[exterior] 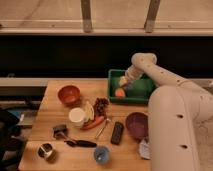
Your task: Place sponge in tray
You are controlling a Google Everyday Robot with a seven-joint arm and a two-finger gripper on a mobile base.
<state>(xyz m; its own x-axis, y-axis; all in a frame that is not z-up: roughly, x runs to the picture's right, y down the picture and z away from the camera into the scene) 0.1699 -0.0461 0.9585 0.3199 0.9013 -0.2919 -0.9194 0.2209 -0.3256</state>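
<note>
Wooden table runs from the left edge to the robot's white body on the right. No brand, label or writing legible on anything here. Far left front: small metal cup. Behind it a dark crumpled item, and a black-handled utensil lying flat. Further back, an orange-red bowl. Toward centre: a white cup just beside a banana and a dark bunch of grapes; an orange carrot-like piece and a metal spoon lie below them. A small blue bowl sits at the front edge. A black rectangular device lies next to a purple bowl. At the back right, the green tray holds an orange round object. The gripper reaches down into the tray's left part, with a yellowish gripper part at its tip, just above and beside the orange object. Cannot tell whether the gripper is open or closed. The white arm arcs over the tray's back edge.
</note>
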